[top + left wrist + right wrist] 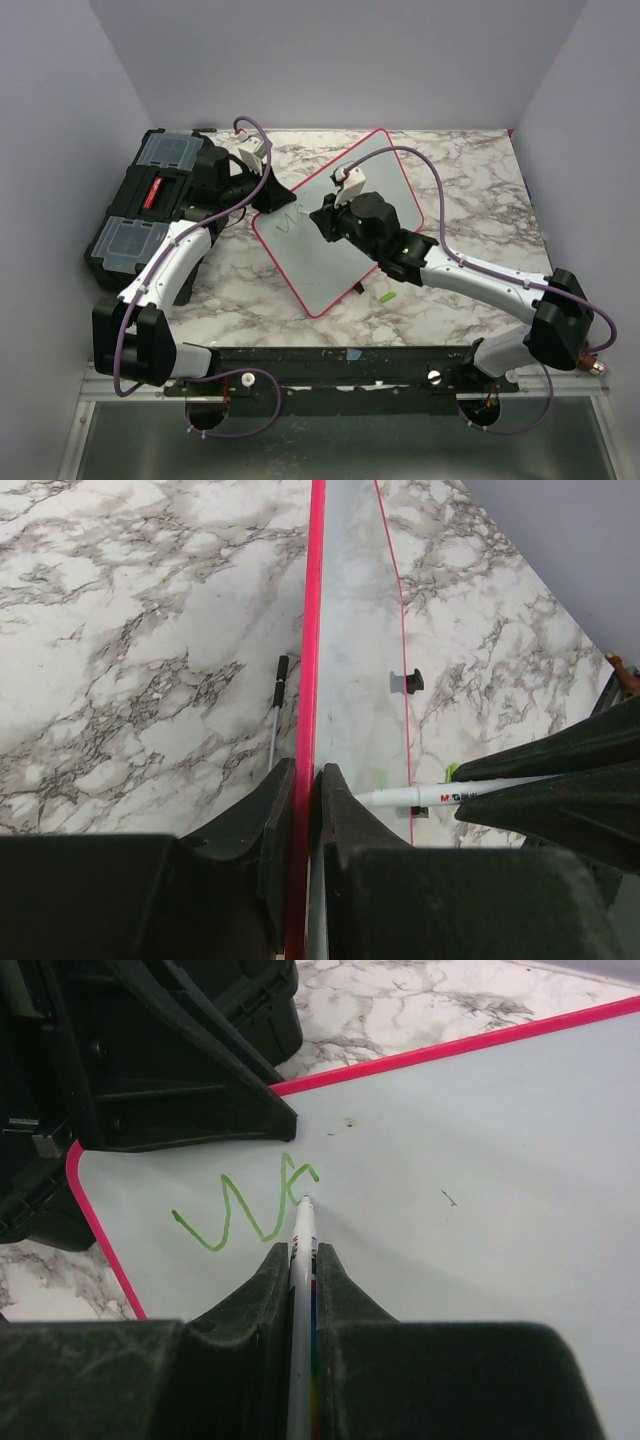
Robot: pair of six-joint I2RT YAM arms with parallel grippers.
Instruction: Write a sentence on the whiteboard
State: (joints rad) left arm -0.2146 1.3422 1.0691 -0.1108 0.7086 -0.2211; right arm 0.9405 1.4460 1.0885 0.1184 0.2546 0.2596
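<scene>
The marbled bench (480, 200) carries a black toolbox (150, 200) at its left. Just right of it, at mid-bench, the whiteboard (320, 270) sits skewed, one corner pointing toward the arms. The left gripper (307, 775) is pinching the board's red-pink rim near the toolbox-side corner. The right gripper (300, 1255) is clamped on a white marker (303, 1225), whose tip touches the board. Of the sentence (221, 1210), only a few green strokes show (a "w" and a little more). A small green piece (386, 297) lies beside the board's near edge.
</scene>
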